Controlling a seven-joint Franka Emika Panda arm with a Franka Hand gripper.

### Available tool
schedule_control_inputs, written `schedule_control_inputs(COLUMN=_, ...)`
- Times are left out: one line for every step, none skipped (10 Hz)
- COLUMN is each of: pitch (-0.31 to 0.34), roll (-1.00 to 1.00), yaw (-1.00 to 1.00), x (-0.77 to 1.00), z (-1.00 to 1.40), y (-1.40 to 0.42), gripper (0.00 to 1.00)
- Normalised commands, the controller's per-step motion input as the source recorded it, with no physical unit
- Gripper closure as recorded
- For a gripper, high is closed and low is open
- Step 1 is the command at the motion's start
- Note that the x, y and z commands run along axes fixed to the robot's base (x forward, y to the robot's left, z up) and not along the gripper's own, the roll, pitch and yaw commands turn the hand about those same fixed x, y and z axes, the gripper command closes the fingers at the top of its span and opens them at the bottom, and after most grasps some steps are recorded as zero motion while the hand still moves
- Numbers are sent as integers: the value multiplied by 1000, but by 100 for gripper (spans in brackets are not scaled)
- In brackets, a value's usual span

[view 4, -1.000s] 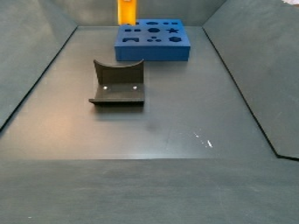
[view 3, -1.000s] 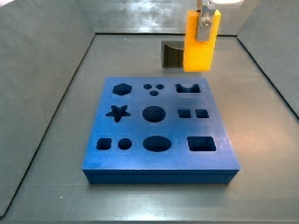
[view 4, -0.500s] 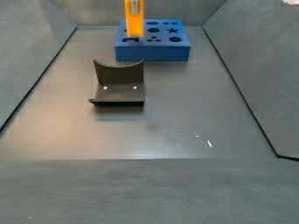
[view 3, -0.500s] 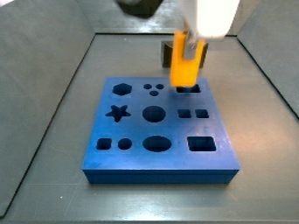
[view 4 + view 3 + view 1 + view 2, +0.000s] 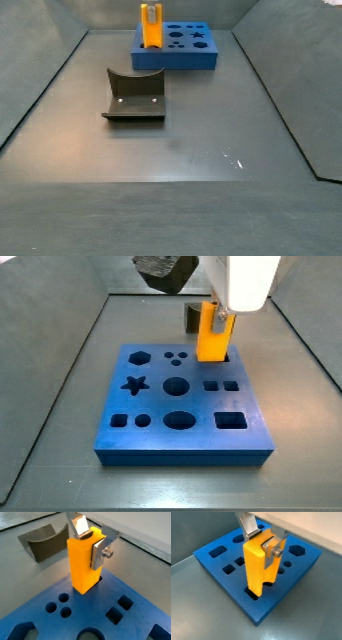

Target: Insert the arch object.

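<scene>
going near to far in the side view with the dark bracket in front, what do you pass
fixture → blue board → arch object, upright at the board's near left corner, held by the pincer from above.

You have one gripper [image 5: 264, 539] above the near left board corner, one orange arch object [image 5: 213, 336], one blue board [image 5: 179, 446], one dark fixture [image 5: 135, 97].
</scene>
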Motion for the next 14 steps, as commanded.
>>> schedule_control_inputs(pitch=143, roll=0, yaw=-311, x=411, z=-280, y=0, gripper=100)
schedule_control_inputs(pitch=127, roll=0, yaw=-309, x=383, z=-314, y=0, gripper=100)
schedule_control_inputs(pitch=60, roll=0, yaw=-243, x=257, z=-409, y=0, gripper=100)
schedule_control_inputs(pitch=13, roll=0, yaw=-197, x=160, z=-469, y=0, gripper=100)
schedule_control_inputs(pitch=0, roll=0, yaw=-157, x=91, z=-463, y=0, gripper=100)
schedule_control_inputs(pitch=0, roll=0, yaw=-71, x=0, z=-471, y=0, gripper=100)
schedule_control_inputs(pitch=-26, roll=21, yaw=-54, x=0, z=-460, y=0, gripper=100)
schedule_control_inputs(pitch=-63, roll=66, yaw=-63, x=0, z=-446, y=-17, gripper=100)
schedule_control_inputs(pitch=-76, roll=104, yaw=-66, x=0, z=-420, y=-31, gripper=100)
schedule_control_inputs(pitch=-99, roll=140, yaw=-23, x=0, z=-420, y=-51, gripper=100)
schedule_control_inputs(pitch=-193, roll=141, yaw=0, x=0, z=-494, y=-77, gripper=100)
schedule_control_inputs(pitch=-151, roll=-20, yaw=0, x=0, z=-351, y=0, gripper=100)
schedule_control_inputs(pitch=-106, roll=-1, yaw=0, x=0, z=-111, y=0, gripper=100)
schedule_control_inputs(pitch=0, roll=0, yaw=0, x=0, z=0, y=0, gripper=100)
